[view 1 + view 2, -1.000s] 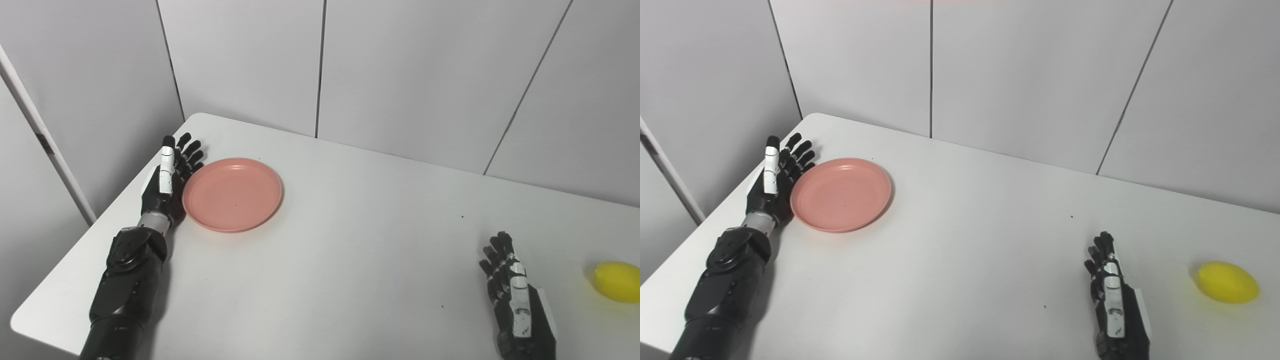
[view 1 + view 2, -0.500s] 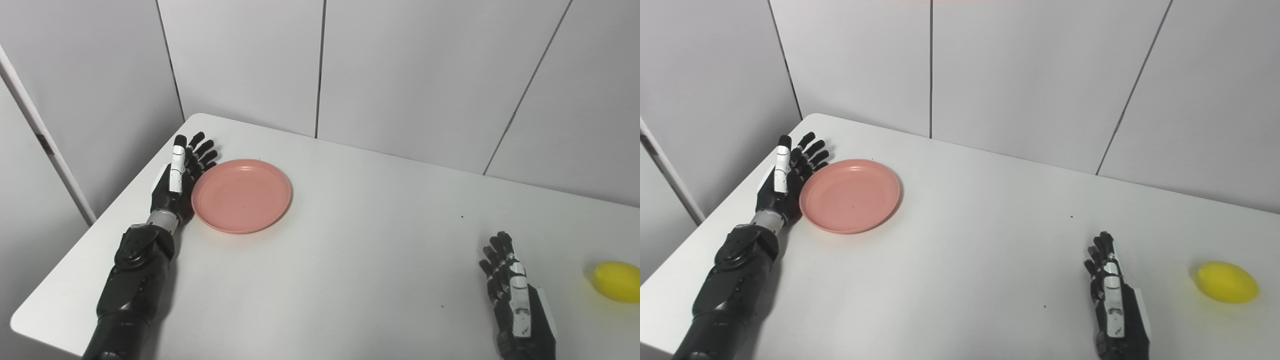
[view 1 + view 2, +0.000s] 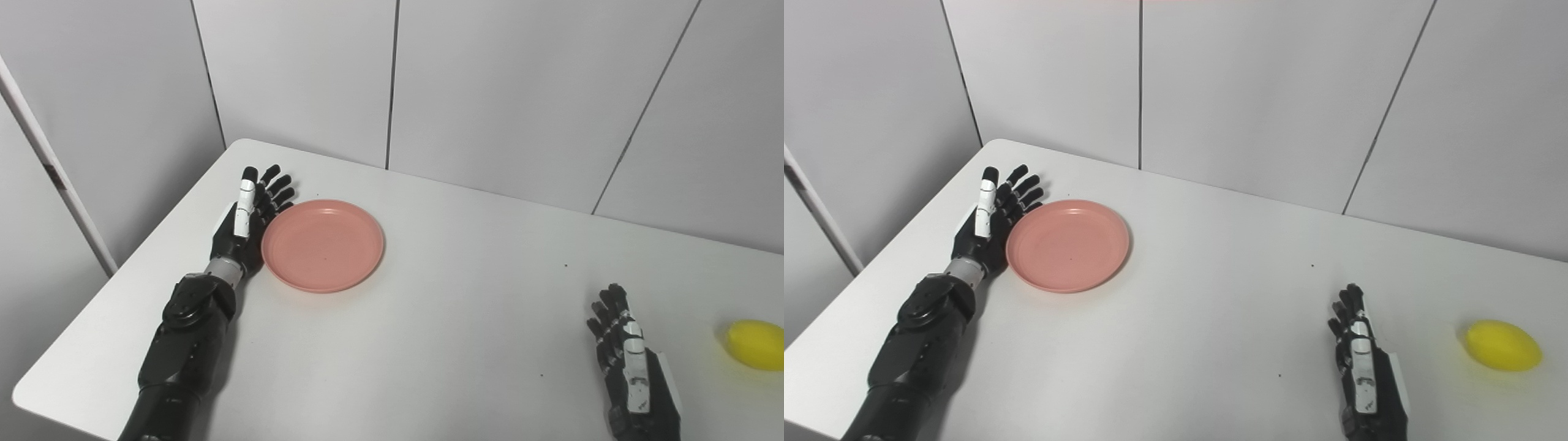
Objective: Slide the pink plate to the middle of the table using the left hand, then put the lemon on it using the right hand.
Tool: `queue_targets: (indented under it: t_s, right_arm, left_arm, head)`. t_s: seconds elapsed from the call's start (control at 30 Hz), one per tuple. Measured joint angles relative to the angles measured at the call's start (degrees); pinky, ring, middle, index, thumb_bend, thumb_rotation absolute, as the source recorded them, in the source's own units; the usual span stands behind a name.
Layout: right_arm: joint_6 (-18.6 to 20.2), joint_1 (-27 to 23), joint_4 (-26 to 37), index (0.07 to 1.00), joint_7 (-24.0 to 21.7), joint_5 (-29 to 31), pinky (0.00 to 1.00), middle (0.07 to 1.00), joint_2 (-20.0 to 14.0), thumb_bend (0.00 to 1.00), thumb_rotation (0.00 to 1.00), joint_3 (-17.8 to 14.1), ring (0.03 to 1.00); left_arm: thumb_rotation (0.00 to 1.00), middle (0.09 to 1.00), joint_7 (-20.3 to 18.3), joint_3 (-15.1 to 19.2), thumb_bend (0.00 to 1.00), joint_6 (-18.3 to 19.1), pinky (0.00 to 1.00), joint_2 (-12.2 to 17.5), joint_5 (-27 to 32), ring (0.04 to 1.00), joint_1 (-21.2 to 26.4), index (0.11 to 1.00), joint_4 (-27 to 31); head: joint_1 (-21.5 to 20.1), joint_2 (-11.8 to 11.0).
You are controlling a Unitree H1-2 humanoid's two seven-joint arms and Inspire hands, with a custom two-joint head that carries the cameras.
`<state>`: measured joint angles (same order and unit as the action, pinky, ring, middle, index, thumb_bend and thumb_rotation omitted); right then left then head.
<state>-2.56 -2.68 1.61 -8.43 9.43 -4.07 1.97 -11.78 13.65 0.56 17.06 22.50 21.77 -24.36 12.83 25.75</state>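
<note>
Pink round plastic plate (image 3: 323, 244) has slid rightward, pushed by the flat, spread, empty left hand (image 3: 248, 214). Not centered yet. Right hand (image 3: 631, 367) rests fingers-apart, holding nothing; yellow lemon (image 3: 755, 344) is untouched.

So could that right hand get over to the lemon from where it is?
Probably yes: the right hand rests open beside the lemon, with only bare table between them.

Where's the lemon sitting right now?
The lemon lies on the table near its right edge, just right of the open right hand and far from the pink plate.
</note>
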Motion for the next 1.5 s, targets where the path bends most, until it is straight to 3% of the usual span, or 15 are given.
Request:
queue_targets:
  t_s: [0.17, 0.37, 1.0, 1.5]
  right_arm:
    - [0.0, 0.0, 0.0, 1.0, 0.0, 0.0, 1.0, 1.0, 0.0, 0.66, 1.0, 0.0, 1.0]
    - [0.0, 0.0, 0.0, 1.0, 0.0, 0.0, 1.0, 1.0, 0.0, 0.66, 1.0, 0.0, 1.0]
    - [0.0, 0.0, 0.0, 1.0, 0.1, -0.4, 1.0, 1.0, 0.2, 0.69, 1.0, 0.0, 1.0]
    - [0.0, 0.0, 0.0, 1.0, 0.1, -1.2, 1.0, 1.0, 0.8, 0.69, 1.0, -0.1, 1.0]
  left_arm:
    - [0.99, 0.951, 0.5, -0.8, 0.72, 3.2, 0.95, -1.6, -0.7, 0.947, -0.8, 0.948, 3.7]
    - [0.98, 0.953, 0.5, -2.0, 0.73, 4.6, 0.96, -2.3, -1.8, 0.949, -1.1, 0.951, 5.3]
    - [1.0, 0.982, 0.3, -5.6, 0.7, 5.6, 0.99, -4.8, -2.0, 0.974, -1.9, 0.98, 8.0]
    - [1.0, 0.972, 0.1, -8.3, 0.7, 4.8, 0.99, -9.2, -4.3, 0.967, -2.0, 0.976, 8.3]
  head:
    - [-0.3, 0.2]
    - [-0.7, 0.4]
    - [-2.3, 1.1]
    - [-3.3, 1.8]
